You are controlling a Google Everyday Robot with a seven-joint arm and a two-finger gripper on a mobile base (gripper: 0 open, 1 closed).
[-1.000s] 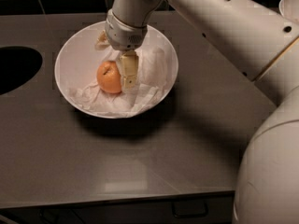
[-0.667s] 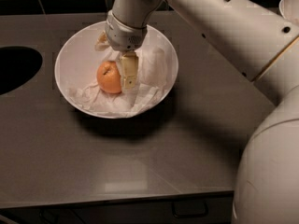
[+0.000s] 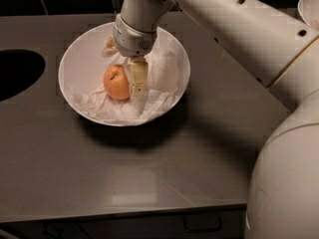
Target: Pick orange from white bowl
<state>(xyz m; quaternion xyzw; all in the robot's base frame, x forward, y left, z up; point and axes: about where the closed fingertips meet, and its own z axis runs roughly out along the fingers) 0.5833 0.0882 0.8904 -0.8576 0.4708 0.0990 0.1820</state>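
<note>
Camera view unchanged — hand (image 3: 133, 79) still beside orange (image 3: 116, 82) in white bowl (image 3: 75, 68).

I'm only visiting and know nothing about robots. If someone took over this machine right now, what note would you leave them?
Gripper: down inside the large round white bowl, close against the round orange fruit; whether it holds it is unclear.
Fruit: resting on crumpled white paper in the bowl, on the grey counter.
Done: reach into bowl.
Left: lift the fruit out.

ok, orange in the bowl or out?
In. The orange rests on crumpled paper inside the white bowl; the tool is down inside the bowl, against it.
</note>
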